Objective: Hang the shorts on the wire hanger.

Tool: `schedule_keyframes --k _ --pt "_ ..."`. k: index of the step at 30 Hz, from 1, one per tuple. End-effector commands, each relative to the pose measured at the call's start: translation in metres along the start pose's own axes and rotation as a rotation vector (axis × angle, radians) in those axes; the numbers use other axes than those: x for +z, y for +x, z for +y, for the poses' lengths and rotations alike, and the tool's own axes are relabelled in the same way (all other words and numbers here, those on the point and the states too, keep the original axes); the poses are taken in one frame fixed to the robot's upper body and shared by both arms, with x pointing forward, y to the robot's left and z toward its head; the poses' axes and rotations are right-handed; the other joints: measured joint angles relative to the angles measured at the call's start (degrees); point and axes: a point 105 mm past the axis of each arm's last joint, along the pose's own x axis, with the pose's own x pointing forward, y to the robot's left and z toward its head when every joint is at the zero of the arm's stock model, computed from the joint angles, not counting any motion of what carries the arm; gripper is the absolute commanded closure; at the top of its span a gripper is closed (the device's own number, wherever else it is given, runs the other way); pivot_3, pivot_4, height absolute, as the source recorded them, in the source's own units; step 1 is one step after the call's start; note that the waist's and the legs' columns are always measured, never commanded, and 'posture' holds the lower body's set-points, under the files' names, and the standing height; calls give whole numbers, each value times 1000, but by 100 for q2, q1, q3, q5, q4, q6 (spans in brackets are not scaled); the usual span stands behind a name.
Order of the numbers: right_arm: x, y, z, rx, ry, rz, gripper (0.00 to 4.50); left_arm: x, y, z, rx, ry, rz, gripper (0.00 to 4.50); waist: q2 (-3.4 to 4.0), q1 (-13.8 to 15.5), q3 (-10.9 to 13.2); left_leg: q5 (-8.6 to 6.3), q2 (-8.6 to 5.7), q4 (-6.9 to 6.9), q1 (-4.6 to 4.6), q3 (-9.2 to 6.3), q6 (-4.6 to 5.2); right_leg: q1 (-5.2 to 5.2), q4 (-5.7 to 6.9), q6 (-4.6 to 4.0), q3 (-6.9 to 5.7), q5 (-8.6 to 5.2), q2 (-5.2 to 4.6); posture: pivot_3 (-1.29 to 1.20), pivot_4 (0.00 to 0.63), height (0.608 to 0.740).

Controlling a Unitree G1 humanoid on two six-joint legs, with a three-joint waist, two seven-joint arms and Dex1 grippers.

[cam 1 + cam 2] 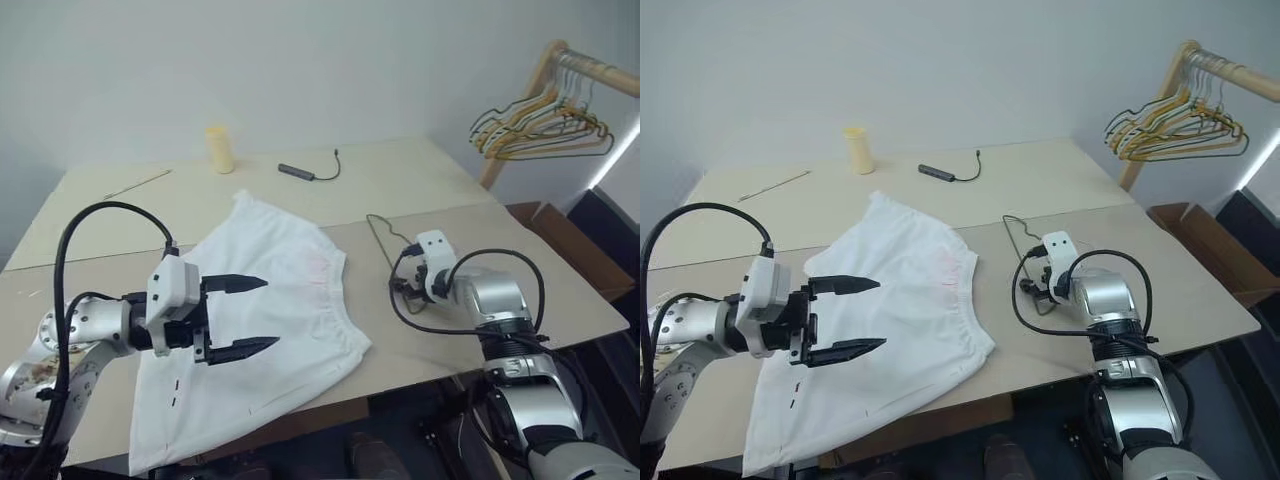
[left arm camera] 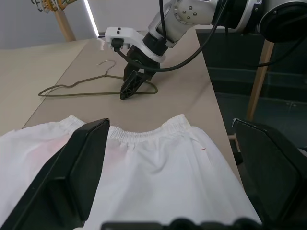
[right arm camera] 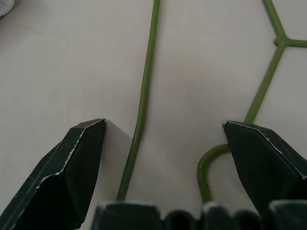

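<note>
Right gripper lowered over wire hanger flat on tabletop, jaws spread wide, one wire between them, perhaps untouched. Left gripper released above shorts, lying just beside hanger.

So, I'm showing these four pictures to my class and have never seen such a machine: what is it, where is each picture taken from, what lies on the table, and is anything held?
It is a two-armed humanoid robot. Two pictures come from cameras in its head, looking down over the arms; the other two come from a camera on each wrist. On the table lie white shorts and a thin wire hanger, plus a yellow cylinder and a dark cable. The left gripper hovers open over the shorts. The right gripper points down at the hanger, its fingers open either side of the wire. Nothing is held.
</note>
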Motion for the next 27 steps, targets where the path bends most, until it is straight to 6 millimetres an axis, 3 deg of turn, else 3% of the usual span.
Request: schedule_keyframes --k 1,10,16,20,27 --pt "0 2 8 40 -36 -7 0 4 -2 2 4 40 4 26 0 -38 0 0 0 0 0 -3 0 0 0 0 0 0 0 -113 0 740" --pt "14 -1 15 54 -97 -69 0 0 -3 -3 19 33 18 26 1 -81 -1 0 0 0 1 -13 0 1 2 1 0 1 0 -103 0 740" --pt "4 1 31 148 -71 -14 0 0 -3 -5 20 30 18 26 1 -73 -1 0 -1 0 -1 -14 0 0 0 2 -1 1 -1 -100 0 740" --pt "-11 5 32 132 -40 80 913 -2 -3 -7 22 27 23 0 2 -70 -3 0 0 -1 0 -15 0 0 0 2 -1 1 0 -98 0 740" --pt "-22 11 29 87 -43 131 3354 -2 -2 -5 33 34 21 0 -3 -69 -43 0 1 0 6 -18 0 6 1 2 -4 0 2 -97 0 740"
